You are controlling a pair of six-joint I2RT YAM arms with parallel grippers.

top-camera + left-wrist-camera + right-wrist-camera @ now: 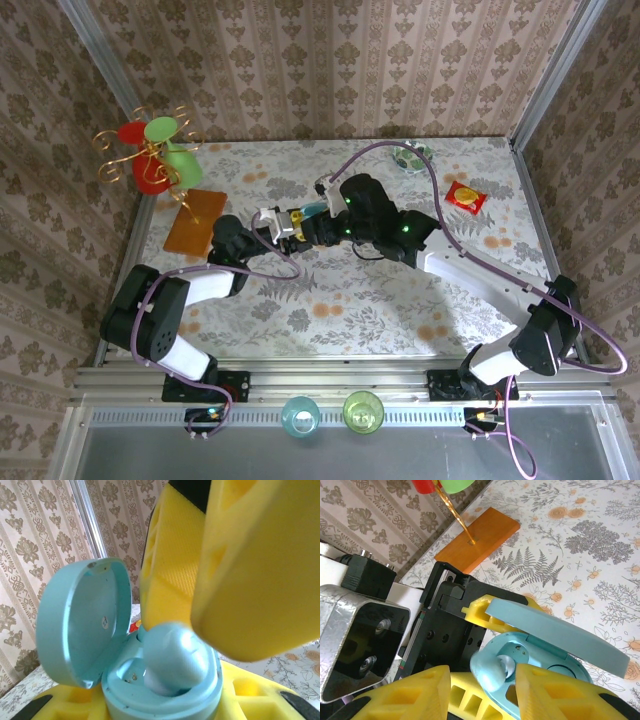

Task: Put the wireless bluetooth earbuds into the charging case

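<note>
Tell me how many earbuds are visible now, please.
1. The earbud sits in a well of the open charging case, between the fingers of the right gripper. The left gripper holds the case. Others may be hidden.

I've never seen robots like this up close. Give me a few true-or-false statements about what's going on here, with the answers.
The charging case has its lid open. True.
The left hand holds the charging case. True.
The earbud is bright red. False: it is pale blue, like the case.
The right hand has its fingers either side of the earbud. True.
The orange board lies on the right side of the table. False: it lies on the left.
</note>
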